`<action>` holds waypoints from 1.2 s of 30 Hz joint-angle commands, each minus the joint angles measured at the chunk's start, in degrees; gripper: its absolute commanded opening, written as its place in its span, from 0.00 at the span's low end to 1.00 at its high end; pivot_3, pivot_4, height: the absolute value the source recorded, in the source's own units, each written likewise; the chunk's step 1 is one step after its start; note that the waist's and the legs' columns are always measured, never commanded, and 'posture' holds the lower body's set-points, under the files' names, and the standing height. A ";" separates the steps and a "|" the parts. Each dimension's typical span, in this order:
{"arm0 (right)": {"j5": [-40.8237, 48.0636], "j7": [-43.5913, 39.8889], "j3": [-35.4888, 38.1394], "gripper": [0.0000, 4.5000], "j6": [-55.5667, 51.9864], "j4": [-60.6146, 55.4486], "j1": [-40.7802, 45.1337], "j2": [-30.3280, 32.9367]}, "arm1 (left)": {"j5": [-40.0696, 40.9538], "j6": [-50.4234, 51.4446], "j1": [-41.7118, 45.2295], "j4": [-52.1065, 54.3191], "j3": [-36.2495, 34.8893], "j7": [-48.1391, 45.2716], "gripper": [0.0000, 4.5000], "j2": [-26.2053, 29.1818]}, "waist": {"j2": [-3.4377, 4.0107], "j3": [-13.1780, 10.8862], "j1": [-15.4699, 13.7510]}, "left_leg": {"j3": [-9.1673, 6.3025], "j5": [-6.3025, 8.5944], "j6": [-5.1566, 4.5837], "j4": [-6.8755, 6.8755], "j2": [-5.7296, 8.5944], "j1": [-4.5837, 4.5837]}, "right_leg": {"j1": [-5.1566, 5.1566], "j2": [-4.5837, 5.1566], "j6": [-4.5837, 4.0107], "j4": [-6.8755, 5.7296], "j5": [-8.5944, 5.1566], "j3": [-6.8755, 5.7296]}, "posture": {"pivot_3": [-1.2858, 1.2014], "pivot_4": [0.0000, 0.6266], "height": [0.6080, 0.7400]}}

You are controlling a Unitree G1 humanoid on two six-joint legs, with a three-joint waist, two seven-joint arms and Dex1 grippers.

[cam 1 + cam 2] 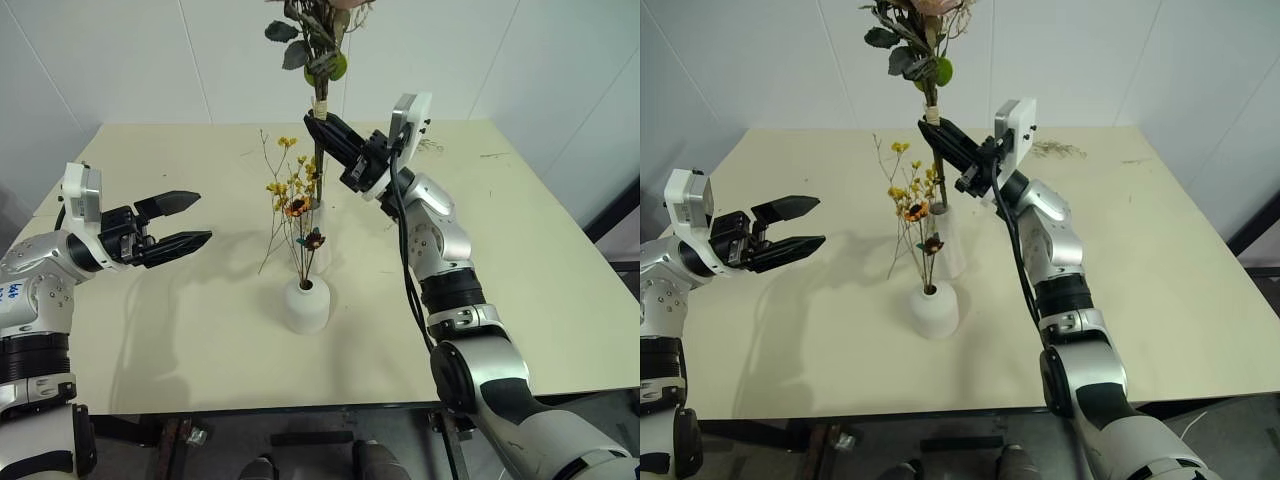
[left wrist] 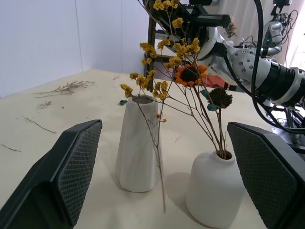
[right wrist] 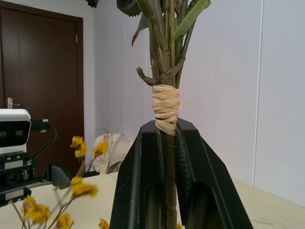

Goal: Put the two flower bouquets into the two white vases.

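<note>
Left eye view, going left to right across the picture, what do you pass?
Left gripper, open → short vase holding the yellow bunch → right gripper, shut on the rose bouquet stems. The tall vase sits behind the yellow bunch, so I leave it out of the order.

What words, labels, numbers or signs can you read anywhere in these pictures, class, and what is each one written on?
Blue handwriting on the left arm's white forearm shell: too small and blurred to read.
No other text shows: the table, the short rounded vase, the tall cone vase and the tied rose bouquet carry none.
</note>
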State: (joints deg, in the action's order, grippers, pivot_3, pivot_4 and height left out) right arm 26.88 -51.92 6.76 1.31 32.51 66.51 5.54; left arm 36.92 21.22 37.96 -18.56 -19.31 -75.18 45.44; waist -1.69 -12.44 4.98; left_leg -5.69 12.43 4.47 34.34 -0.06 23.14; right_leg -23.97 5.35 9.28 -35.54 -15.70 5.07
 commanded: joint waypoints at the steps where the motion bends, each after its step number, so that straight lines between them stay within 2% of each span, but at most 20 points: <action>1: 0.54 0.37 0.74 0.00 1.51 -3.42 2.35 0.25 | 1.49 -0.02 0.79 1.49 -1.11 -0.26 1.00 0.22 | 0.00 0.00 -0.02 | 0.00 0.00 0.00 -0.01 0.00 0.00 | 0.00 0.00 0.00 0.00 0.00 0.00 | 0.52 0.24 1.00; 14: 3.18 0.61 1.39 0.00 -0.60 -3.31 2.72 -1.71 | 1.56 -0.20 0.48 1.69 -1.34 -0.09 1.00 0.13 | 0.00 0.00 -0.01 | 0.00 0.00 0.00 -0.02 0.00 0.00 | 0.00 0.00 -0.01 0.01 0.00 0.00 | 0.52 0.24 1.00; 27: 1.46 -0.57 1.95 0.00 3.39 5.82 3.08 -2.33 | 1.85 -0.22 0.04 2.16 -1.49 -0.02 1.00 0.03 | 0.00 0.00 0.00 | 0.00 -0.01 0.01 -0.05 0.00 0.00 | -0.02 0.00 -0.01 0.00 -0.01 0.00 | 0.52 0.24 1.00; 36: 0.10 -1.69 1.06 0.00 4.44 8.00 1.83 -2.67 | 2.27 -0.10 -0.63 3.02 -1.72 0.28 1.00 0.03 | 0.00 0.00 0.02 | 0.00 -0.01 0.01 -0.08 0.00 0.01 | -0.04 0.00 -0.02 0.01 -0.01 0.00 | 0.52 0.24 1.00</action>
State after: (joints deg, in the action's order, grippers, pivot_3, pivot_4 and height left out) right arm 26.92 -52.92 7.71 4.52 41.10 67.20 3.50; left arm 37.72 21.22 37.53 -17.92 -19.32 -75.09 45.42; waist -1.69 -12.44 4.99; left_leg -5.69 12.42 4.48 34.27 -0.06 23.15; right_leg -24.01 5.35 9.26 -35.53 -15.71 5.07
